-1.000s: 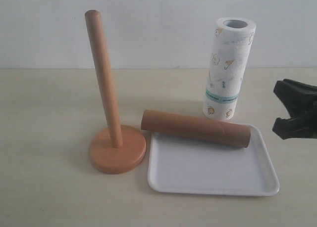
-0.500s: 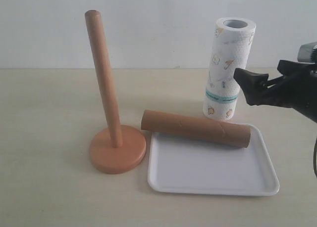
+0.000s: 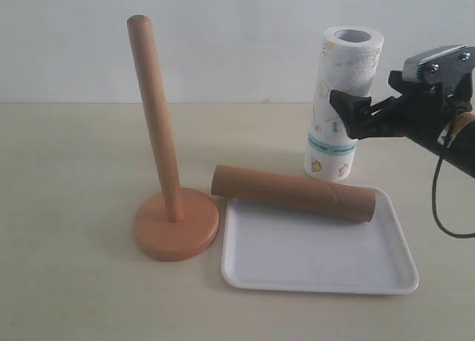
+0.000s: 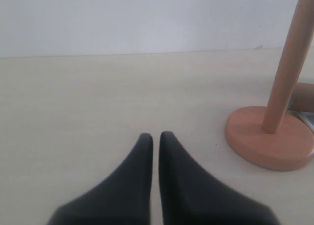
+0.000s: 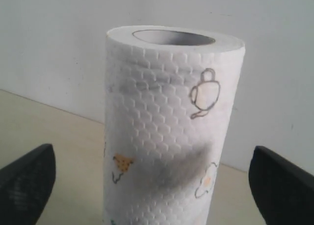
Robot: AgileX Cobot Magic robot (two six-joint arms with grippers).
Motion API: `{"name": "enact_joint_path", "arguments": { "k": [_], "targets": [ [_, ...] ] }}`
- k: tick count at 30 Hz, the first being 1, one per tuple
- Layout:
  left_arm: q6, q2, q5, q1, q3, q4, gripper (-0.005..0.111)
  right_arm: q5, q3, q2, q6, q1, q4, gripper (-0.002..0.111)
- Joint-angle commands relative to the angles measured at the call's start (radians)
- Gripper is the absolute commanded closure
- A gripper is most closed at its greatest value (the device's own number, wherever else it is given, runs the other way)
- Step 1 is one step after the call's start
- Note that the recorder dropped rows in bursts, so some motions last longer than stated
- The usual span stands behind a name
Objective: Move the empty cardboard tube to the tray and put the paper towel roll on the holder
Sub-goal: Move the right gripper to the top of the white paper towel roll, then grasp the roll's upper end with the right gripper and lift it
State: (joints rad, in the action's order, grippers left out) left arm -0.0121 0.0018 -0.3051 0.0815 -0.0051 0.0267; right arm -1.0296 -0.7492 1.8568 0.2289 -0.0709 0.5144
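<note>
Exterior view: empty cardboard tube (image 3: pixel 293 192) lies on its side across the far edge of the tray (image 3: pixel 319 278); one end sits over the tray's rim, the other pokes out past the corner towards the holder (image 3: pixel 176 228); that half of the job looks done, though the overhang may want tidying. Holder stands upright on the bench (image 3: pixel 67 207), its post bare, its disc base just beside the tray; cannot tell whether they touch. Paper towel roll (image 3: pixel 347 59) stands on end behind the tray, hollow core facing up, which suits a side grip and a later drop over the post.

Right claw (image 3: pixel 347 112) is level with the roll's middle, coming in from the side; right wrist view shows its two fingers spread wide with the roll between them, clear of the paper on both sides; nothing gripped yet. Mid-height looks sensible; it should keep the roll balanced on the lift, and soft paper will give a little when squeezed.

Left wrist view: left claw (image 4: pixel 155 141) has its fingers drawn together to a thin slit, holding nothing, low over bare bench with the holder off to one side; probably parked out of the way.

Next move as I judge it: close on the roll, raise it above the post top, line the core up, lower; main risk is knocking the slim post.
</note>
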Motion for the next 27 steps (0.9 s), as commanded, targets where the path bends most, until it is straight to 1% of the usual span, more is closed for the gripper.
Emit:
{"name": "enact_joint_path", "arguments": {
  "k": [1,4,9,13,18,22,24,27],
  "targets": [
    [-0.004,-0.002,0.005,-0.002,0.005,0.001,0.103,-0.076,-0.065,0.066,-0.036,0.002,0.058,0.003],
    [-0.004,-0.002,0.005,-0.002,0.005,0.001,0.103,-0.110,-0.095,0.104,-0.085,-0.021,0.052,0.003],
    [-0.004,-0.002,0.007,-0.002,0.005,0.001,0.103,-0.107,-0.150,0.150,-0.150,-0.058,0.041,0.003],
    [-0.004,-0.002,0.007,-0.002,0.005,0.001,0.103,-0.101,-0.198,0.198,-0.136,-0.068,-0.021,0.003],
    [-0.004,-0.002,0.007,-0.002,0.005,0.001,0.103,-0.115,-0.198,0.199,-0.156,-0.068,-0.105,0.003],
    [-0.004,-0.002,0.005,-0.002,0.005,0.001,0.103,-0.049,-0.212,0.199,-0.179,-0.068,-0.186,0.003],
    [-0.004,-0.002,0.005,-0.002,0.005,0.001,0.103,-0.044,-0.232,0.199,-0.184,-0.068,-0.222,0.003],
    [-0.004,-0.002,0.005,-0.002,0.005,0.001,0.103,-0.033,-0.255,0.199,-0.130,-0.068,-0.210,0.003]
  ]
}}
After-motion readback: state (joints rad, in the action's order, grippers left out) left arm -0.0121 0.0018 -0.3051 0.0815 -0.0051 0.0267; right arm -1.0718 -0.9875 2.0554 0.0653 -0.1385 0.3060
